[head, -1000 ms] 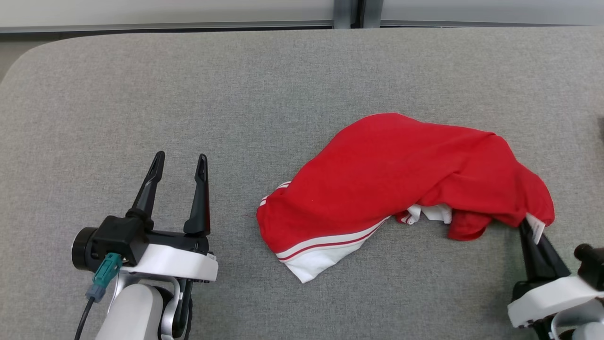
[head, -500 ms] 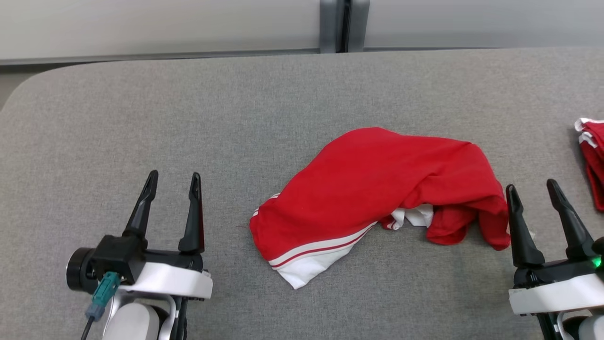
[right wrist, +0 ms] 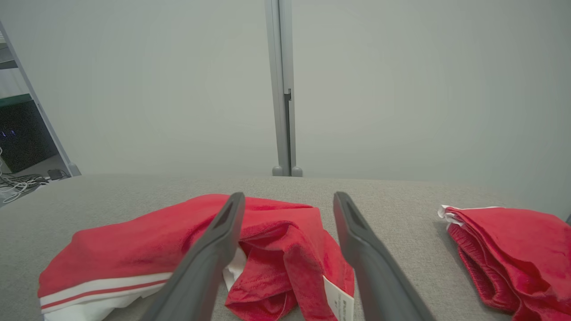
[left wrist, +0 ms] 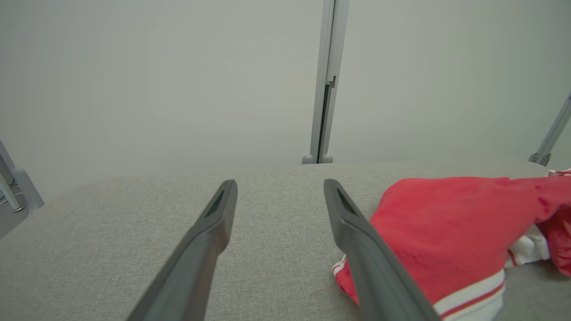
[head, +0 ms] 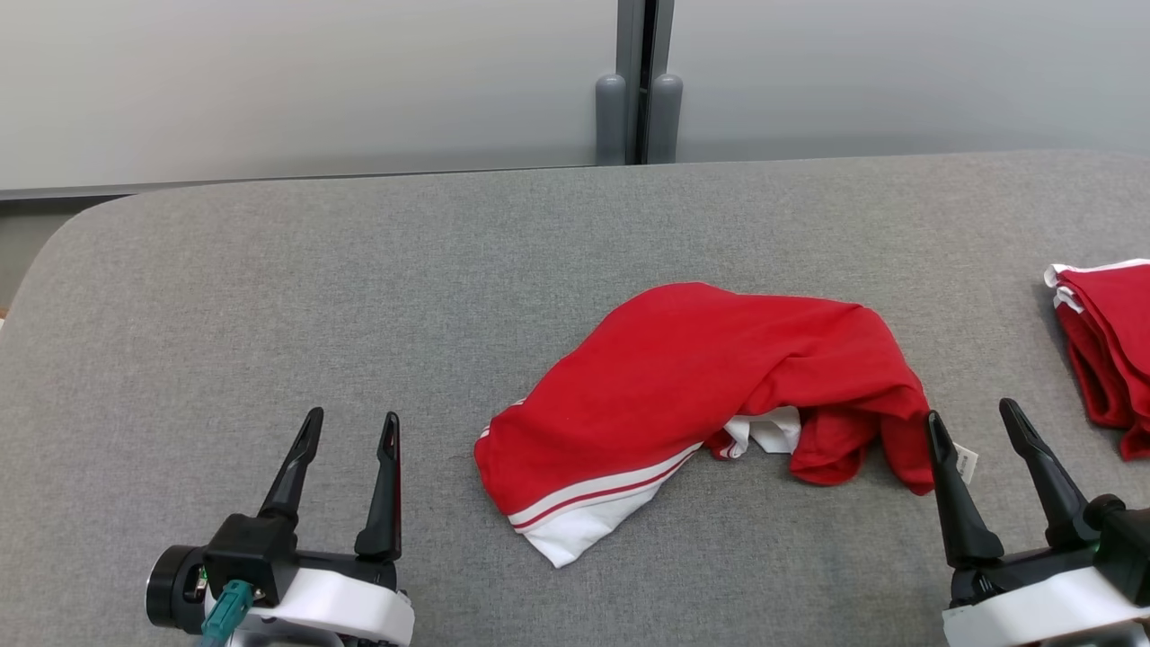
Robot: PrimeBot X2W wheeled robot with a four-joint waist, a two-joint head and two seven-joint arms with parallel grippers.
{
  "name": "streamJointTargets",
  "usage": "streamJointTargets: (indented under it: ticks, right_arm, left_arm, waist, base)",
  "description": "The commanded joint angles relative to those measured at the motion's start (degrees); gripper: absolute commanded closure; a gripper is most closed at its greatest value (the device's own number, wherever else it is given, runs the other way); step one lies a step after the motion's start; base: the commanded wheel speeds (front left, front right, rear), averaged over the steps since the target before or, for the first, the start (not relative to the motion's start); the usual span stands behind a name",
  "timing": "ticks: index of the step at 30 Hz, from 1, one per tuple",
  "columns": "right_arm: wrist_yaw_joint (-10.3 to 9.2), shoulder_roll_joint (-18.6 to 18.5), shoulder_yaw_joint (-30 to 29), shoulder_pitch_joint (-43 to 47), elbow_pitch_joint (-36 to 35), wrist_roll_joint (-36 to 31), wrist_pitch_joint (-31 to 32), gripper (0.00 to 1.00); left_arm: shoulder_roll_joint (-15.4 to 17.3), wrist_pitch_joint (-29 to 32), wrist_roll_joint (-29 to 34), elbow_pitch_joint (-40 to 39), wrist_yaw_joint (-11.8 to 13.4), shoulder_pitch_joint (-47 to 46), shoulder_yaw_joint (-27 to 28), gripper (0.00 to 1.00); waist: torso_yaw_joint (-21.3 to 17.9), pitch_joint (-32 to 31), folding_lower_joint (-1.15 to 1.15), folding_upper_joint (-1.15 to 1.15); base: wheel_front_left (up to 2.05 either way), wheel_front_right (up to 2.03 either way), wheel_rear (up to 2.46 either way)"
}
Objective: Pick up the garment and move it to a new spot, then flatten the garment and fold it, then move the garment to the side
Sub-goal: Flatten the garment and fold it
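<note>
The crumpled red garment (head: 710,377) lies at the middle of the table (head: 359,296), its folds hiding its shape. The white tag (right wrist: 341,303) at its right end carries print too small for me to read. My left gripper (head: 352,416) and right gripper (head: 971,412) stand spread and empty on either side, and a second red pile (head: 1110,350) is cut off at the right edge.

right tool (right wrist: 287,197) spread, red garment (right wrist: 147,245) crumpled nearby
</note>
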Motion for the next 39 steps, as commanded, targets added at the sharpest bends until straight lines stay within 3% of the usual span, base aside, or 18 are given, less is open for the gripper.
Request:
streamJointTargets:
  ticks: [1, 12, 21, 30, 31, 32, 39]
  right_arm:
    - [0.0, 0.01, -0.12, 0.31, -0.37, -0.21, 0.35, 0.0]
    - [0.0, -0.11, -0.38, 0.04, -0.42, 0.15, 0.67, 0.0]
    - [0.0, -0.31, 0.26, -1.21, -0.7, 0.74, 0.77, 0.0]
    - [0.0, -0.81, 0.42, -2.63, -0.15, 1.33, 0.45, 0.0]
    - [0.0, -0.74, 0.49, -2.76, -0.11, 1.41, 0.45, 0.0]
    - [0.0, -0.77, 0.48, -2.95, -0.02, 1.4, 0.35, 0.0]
    - [0.0, -0.66, -1.05, -2.39, 0.6, 1.74, -0.23, 0.0]
  left_arm:
    - [0.37, 0.04, -0.2, -0.3, 0.37, 0.25, 0.03, 0.0]
    - [0.18, 1.14, -0.17, -0.03, -0.3, -0.36, -2.0, 0.0]
    - [-2.24, 9.04, -4.45, 6.27, -5.62, -1.68, -9.32, 0.0]
    - [-3.41, 10.82, -10.6, 16.79, -7.82, -7.05, -11.46, 0.02]
    - [-3.48, 10.18, -11.69, 17.49, -8.1, -7.57, -11.48, 0.55]
    - [-3.53, 9.78, -12.21, 18.1, -8.37, -8.28, -11.68, 1.0]
    - [-2.94, 4.99, -13.37, 12.69, -8.29, -9.42, -10.83, 1.0]
  waist:
    - [-0.03, -0.09, 0.0, 0.0]
    - [0.28, -0.4, 0.0, 0.0]
    - [0.12, 1.98, 0.0, 0.0]
    - [-0.88, 4.3, 0.0, 0.0]
    - [-1.06, 4.47, 0.0, 0.0]
    - [-1.16, 4.63, 0.0, 0.0]
    - [-0.49, 5.15, 0.0, 0.0]
  base:
    - [0.0, 0.0, 0.0]
    - [0.0, 0.0, 0.0]
    - [0.0, 0.0, 0.0]
    - [0.0, 0.0, 0.0]
    - [0.0, 0.0, 0.0]
    - [0.0, 0.0, 0.0]
    - [0.0, 0.0, 0.0]
